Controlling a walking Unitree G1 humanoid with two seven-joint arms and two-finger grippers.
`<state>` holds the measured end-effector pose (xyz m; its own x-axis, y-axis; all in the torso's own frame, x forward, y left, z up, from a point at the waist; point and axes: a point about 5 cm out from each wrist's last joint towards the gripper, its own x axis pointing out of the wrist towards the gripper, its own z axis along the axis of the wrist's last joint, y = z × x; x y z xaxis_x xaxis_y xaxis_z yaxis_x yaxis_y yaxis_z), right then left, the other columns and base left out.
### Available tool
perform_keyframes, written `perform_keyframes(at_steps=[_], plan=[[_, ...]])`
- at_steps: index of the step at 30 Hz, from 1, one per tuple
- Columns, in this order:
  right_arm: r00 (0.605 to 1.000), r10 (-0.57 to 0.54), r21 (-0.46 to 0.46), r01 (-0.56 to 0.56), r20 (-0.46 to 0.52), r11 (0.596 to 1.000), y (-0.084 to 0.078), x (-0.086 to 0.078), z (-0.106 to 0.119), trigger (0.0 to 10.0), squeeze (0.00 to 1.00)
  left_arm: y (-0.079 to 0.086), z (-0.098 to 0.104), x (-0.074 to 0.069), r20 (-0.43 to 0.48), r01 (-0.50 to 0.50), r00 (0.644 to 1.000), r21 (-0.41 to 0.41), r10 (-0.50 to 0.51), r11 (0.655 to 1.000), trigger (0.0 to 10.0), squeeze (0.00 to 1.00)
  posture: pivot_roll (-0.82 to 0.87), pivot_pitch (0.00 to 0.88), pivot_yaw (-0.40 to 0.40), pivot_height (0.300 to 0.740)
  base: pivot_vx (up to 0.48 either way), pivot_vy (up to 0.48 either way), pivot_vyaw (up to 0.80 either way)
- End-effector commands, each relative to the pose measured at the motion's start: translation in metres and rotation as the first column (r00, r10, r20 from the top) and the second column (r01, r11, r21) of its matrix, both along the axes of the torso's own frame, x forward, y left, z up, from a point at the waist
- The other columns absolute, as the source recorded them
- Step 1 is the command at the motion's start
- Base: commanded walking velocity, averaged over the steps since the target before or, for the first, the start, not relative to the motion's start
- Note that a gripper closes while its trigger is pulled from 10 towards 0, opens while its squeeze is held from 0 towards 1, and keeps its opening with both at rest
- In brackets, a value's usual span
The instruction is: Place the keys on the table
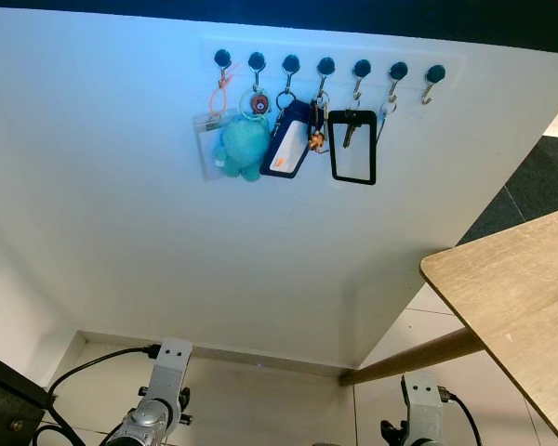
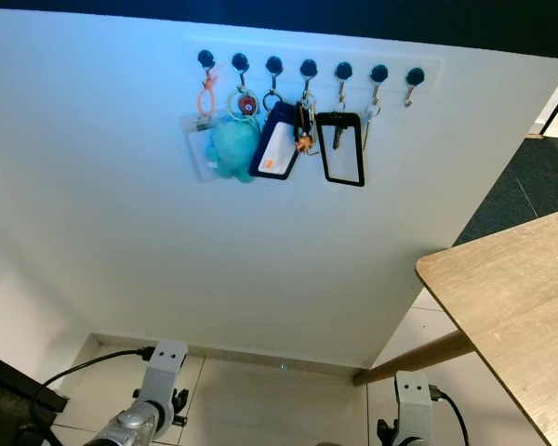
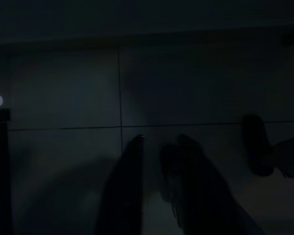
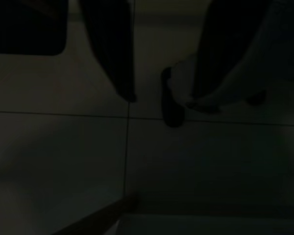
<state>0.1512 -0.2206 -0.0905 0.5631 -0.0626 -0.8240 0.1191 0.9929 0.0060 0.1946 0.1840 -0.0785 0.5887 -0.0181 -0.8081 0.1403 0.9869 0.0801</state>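
Note:
A bunch of keys (image 1: 317,128) with a small orange charm hangs from a row of black hooks (image 1: 325,67) high on the white wall. Beside it hang a teal plush toy (image 1: 242,147), a clear badge holder (image 1: 211,141), a navy tag (image 1: 289,139) and a black frame holder (image 1: 352,147) with one key. The wooden table (image 1: 521,297) stands at the right. Both arms hang low: left arm (image 1: 158,400), right arm (image 1: 418,413). In the dark wrist views the left gripper (image 3: 161,142) and right gripper (image 4: 161,100) are open over floor tiles, holding nothing.
A slanted wooden table leg (image 1: 418,358) runs down to the tiled floor by the wall's base. A black object (image 1: 5,409) with a cable sits at the lower left. Dark carpet (image 1: 539,186) lies beyond the table on the right.

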Motion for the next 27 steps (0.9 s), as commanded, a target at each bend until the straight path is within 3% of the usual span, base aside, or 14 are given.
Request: perform_keyframes(at_steps=[1, 2, 3, 4, 6, 8, 9, 10, 11, 12, 13, 15, 16, 27], plan=[[1.0, -0.006, 0.0, 0.006, -0.016, 1.0, 0.0004, -0.003, -0.0015, 0.0, 0.0, -0.0051, -0.0003, 0.0007, -0.003, -0.001, 1.0, -0.017, 0.001, 1.0, 0.0, 0.0, 0.04, 0.018, -0.039, 0.74, 0.0, 0.0, 0.0], [1.0, -0.006, 0.0, 0.006, -0.016, 1.0, 0.0004, -0.003, -0.0015, 0.0, 0.0, -0.0051, -0.0003, 0.0007, -0.003, -0.001, 1.0, -0.017, 0.001, 1.0, 0.0, 0.0, 0.04, 0.018, -0.039, 0.74, 0.0, 0.0, 0.0], [1.0, -0.006, 0.002, 0.006, -0.012, 1.0, 0.0004, -0.0017, -0.001, 1.9, 0.33, -0.0049, 0.0, 0.0012, 0.0, 0.0, 1.0, -0.017, 0.0, 1.0, 0.9, 0.15, 0.04, 0.017, -0.038, 0.74, 0.0, 0.0, 0.0], [1.0, -0.006, 0.005, 0.006, -0.008, 1.0, 0.0001, -0.0006, -0.0005, 8.9, 1.0, -0.0051, 0.0003, 0.0017, 0.002, 0.003, 1.0, -0.018, -0.003, 1.0, 7.3, 1.0, 0.04, 0.018, -0.038, 0.74, 0.0, 0.0, 0.0], [1.0, -0.006, 0.006, 0.006, -0.005, 1.0, -0.0008, 0.0005, 0.0002, 9.9, 1.0, -0.006, 0.0006, 0.0023, 0.005, 0.007, 1.0, -0.018, -0.007, 1.0, 8.5, 1.0, 0.04, 0.018, -0.038, 0.74, 0.0, 0.0, 0.0], [1.0, -0.004, -0.003, 0.004, -0.006, 1.0, -0.002, 0.0009, 0.0005, 9.1, 1.0, -0.0064, 0.0008, 0.0029, 0.007, 0.01, 1.0, -0.016, -0.01, 1.0, 7.6, 1.0, 0.04, 0.018, -0.038, 0.74, 0.0, 0.0, 0.0], [1.0, -0.005, -0.006, 0.005, -0.006, 1.0, -0.0028, 0.001, 0.0007, 3.6, 1.0, -0.0067, 0.001, 0.0033, 0.008, 0.01, 1.0, -0.017, -0.01, 1.0, 1.2, 1.0, 0.04, 0.018, -0.037, 0.74, 0.0, 0.0, 0.0], [1.0, -0.006, -0.007, 0.006, -0.006, 1.0, -0.0032, 0.0011, 0.0008, 3.6, 1.0, -0.0068, 0.0011, 0.0035, 0.009, 0.01, 1.0, -0.017, -0.01, 1.0, 1.2, 1.0, 0.04, 0.018, -0.037, 0.74, 0.0, 0.0, 0.0], [1.0, -0.007, -0.007, 0.007, -0.006, 1.0, -0.0036, 0.0011, 0.0009, 0.0, 0.79, -0.007, 0.0013, 0.0038, 0.01, 0.01, 1.0, -0.018, -0.01, 1.0, 0.0, 0.33, 0.04, 0.018, -0.036, 0.74, 0.0, 0.0, 0.0], [1.0, -0.008, -0.007, 0.008, -0.006, 1.0, -0.0039, 0.0012, 0.001, 0.0, 0.79, -0.0071, 0.0014, 0.004, 0.01, 0.01, 1.0, -0.019, -0.01, 1.0, 0.0, 0.33, 0.04, 0.018, -0.036, 0.74, 0.0, 0.0, 0.0], [1.0, -0.006, -0.012, 0.005, -0.008, 1.0, -0.0044, 0.0011, 0.001, 0.0, 0.0, -0.007, 0.0014, 0.0043, 0.01, 0.011, 1.0, -0.015, -0.011, 1.0, 0.0, 0.0, 0.04, 0.017, -0.036, 0.74, 0.0, 0.0, 0.0], [1.0, -0.004, -0.015, 0.004, -0.01, 1.0, -0.0047, 0.0011, 0.001, 0.0, 0.0, -0.007, 0.0015, 0.0044, 0.01, 0.012, 1.0, -0.013, -0.012, 1.0, 0.0, 0.0, 0.04, 0.017, -0.036, 0.74, 0.0, 0.0, 0.0], [1.0, 0.008, -0.039, -0.008, -0.021, 0.999, -0.006, 0.0007, 0.0009, 9.1, 0.0, -0.0065, 0.0015, 0.0045, 0.005, 0.018, 1.0, 0.002, -0.018, 1.0, 9.9, 0.0, 0.04, 0.015, -0.035, 0.74, 0.0, 0.0, 0.0], [0.999, 0.02, -0.049, -0.021, -0.033, 0.999, -0.0073, -0.0006, 0.0005, 10.0, 0.0, -0.0058, 0.0012, 0.0042, 0.002, 0.026, 1.0, 0.024, -0.026, 0.999, 10.0, 0.0, 0.03, 0.003, -0.034, 0.74, 0.0, 0.0, 0.0]])
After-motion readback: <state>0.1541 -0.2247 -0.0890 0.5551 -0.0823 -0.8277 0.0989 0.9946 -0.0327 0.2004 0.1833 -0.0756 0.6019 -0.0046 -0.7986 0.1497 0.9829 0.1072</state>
